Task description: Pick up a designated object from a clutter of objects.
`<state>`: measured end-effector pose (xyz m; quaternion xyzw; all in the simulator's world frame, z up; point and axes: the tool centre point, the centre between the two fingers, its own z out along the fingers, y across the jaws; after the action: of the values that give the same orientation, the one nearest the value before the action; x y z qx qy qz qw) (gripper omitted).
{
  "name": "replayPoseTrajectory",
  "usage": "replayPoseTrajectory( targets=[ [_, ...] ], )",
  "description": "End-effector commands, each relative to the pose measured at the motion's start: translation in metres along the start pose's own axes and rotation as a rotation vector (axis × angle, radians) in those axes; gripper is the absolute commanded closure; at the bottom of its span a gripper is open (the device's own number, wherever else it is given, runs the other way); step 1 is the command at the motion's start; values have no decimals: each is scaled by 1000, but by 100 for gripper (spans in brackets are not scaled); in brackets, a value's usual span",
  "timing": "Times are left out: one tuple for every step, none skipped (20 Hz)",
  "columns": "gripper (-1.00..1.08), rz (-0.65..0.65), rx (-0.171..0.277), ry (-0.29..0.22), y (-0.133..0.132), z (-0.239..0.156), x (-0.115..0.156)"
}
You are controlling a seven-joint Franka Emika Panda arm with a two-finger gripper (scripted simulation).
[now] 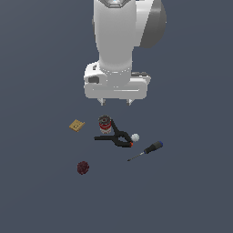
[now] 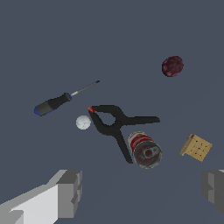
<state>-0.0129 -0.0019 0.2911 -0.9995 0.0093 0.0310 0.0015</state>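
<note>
We see the white gripper (image 1: pixel 117 103) open and empty, its fingers wide apart above the small red-banded metal can (image 1: pixel 105 124). The flat tan-yellow square block with dark dots (image 1: pixel 77 125) lies near this can, on the exterior view's left, touching nothing.

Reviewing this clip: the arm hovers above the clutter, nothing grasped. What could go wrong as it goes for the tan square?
1. The tool hangs open roughly above the red-banded can, not the tan square; a straight descent would likely hit the can or the black clamp.
2. The square lies flat, so the fingers may scrape the surface or slide over it.
3. The can stands near the square on the exterior view's right; a wide-open finger could nudge it.
</note>
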Motion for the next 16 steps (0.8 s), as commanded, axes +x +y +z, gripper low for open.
replayPoseTrajectory(
  targets=[
    [-92,0,0,0,0,0,0],
    [-92,-1,0,0,0,0,0],
    [-92,-5,-1,2,-1,-1,0],
    [-92,-11,-1,4,-2,-2,0],
    [-92,-19,-2,7,-4,-4,1],
    [-92,-30,-4,11,-6,-6,1],
    [-92,-43,-6,15,-9,-9,2],
    [-92,-54,-7,19,-11,-12,2],
    [-92,-63,-9,22,-13,-14,2],
    [-92,-70,-10,25,-15,-15,2],
    [-92,-74,-10,26,-16,-16,2],
    [-92,-76,-11,26,-16,-17,2],
    [-92,-75,-10,26,-16,-17,2],
    [-92,-72,-10,25,-15,-16,2],
    [-92,-69,-9,25,-14,-15,2],
    [-92,-67,-8,25,-13,-13,3]
  ],
)
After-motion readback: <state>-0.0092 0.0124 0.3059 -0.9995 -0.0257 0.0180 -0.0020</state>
